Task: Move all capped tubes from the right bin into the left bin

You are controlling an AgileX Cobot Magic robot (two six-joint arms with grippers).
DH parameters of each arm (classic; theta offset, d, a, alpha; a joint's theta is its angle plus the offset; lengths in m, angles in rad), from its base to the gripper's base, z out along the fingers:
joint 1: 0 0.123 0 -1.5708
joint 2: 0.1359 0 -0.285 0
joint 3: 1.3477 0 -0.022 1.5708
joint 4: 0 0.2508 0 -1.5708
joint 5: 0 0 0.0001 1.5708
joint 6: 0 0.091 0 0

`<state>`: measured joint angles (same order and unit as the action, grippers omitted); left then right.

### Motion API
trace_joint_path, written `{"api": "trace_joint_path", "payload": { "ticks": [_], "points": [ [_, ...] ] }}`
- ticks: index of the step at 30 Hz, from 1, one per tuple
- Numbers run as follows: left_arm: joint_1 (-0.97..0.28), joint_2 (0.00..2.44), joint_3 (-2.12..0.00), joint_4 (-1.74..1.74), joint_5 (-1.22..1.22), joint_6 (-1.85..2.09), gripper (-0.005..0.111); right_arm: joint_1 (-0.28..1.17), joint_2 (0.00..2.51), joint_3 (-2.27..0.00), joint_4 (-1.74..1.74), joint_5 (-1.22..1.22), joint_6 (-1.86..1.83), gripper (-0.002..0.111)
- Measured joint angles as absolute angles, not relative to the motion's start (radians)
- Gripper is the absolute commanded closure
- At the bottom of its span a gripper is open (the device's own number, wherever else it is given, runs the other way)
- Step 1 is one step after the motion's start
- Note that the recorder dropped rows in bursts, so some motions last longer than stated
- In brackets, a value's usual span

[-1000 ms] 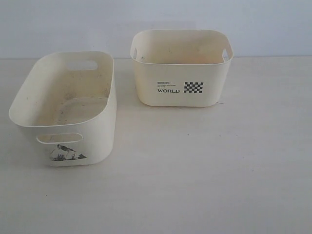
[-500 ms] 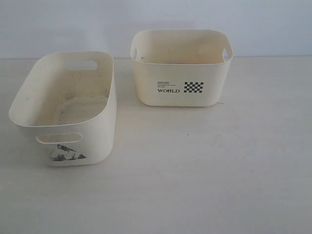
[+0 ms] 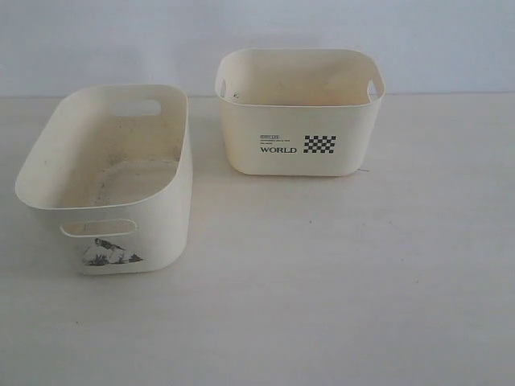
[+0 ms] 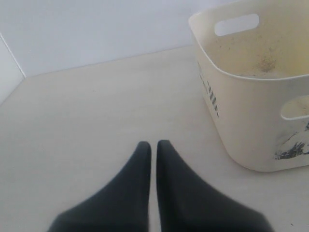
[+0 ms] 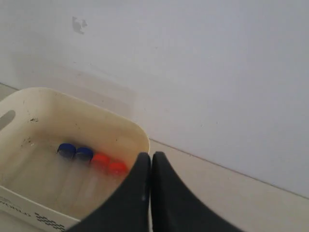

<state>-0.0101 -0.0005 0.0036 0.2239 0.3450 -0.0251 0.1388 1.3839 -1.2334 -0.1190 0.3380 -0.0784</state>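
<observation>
Inside the right bin (image 3: 299,149), at two o'clock from the left bin (image 3: 165,213), I see four capped tubes (image 5: 100,159) lying side by side, ahead of and untouched by my right gripper (image 5: 147,155), its jaws clenched empty like my left gripper (image 4: 150,143).

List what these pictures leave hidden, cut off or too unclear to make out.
Right wrist view: tubes blurred, only caps clear; the right gripper covers part of the right bin, so the count is unsure.
Exterior view: the right bin's near wall hides the tubes.
Left wrist view: the left bin is cut off by the edge.
</observation>
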Motion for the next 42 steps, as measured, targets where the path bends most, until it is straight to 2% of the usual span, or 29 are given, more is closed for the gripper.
{"api": "trace_joint_path", "payload": {
  "ticks": [27, 32, 37, 42],
  "points": [
    [-0.01, 0.0, 0.004, 0.224, 0.345, -0.025, 0.102, 0.139, 1.444, -1.262, -0.057, 0.403, -0.11, 0.109],
    [-0.01, 0.0, 0.004, 0.224, 0.345, -0.025, 0.102, 0.141, 1.484, -1.264, 0.122, 0.505, -0.43, 0.109],
    [-0.01, 0.0, 0.004, 0.224, 0.345, -0.025, 0.102, 0.14, 1.54, -1.278, 0.225, 0.511, -0.558, 0.109],
    [-0.01, 0.0, 0.004, 0.224, 0.345, -0.025, 0.102, 0.143, 1.571, -1.435, 0.293, 0.644, -0.715, 0.109]
  ]
}}
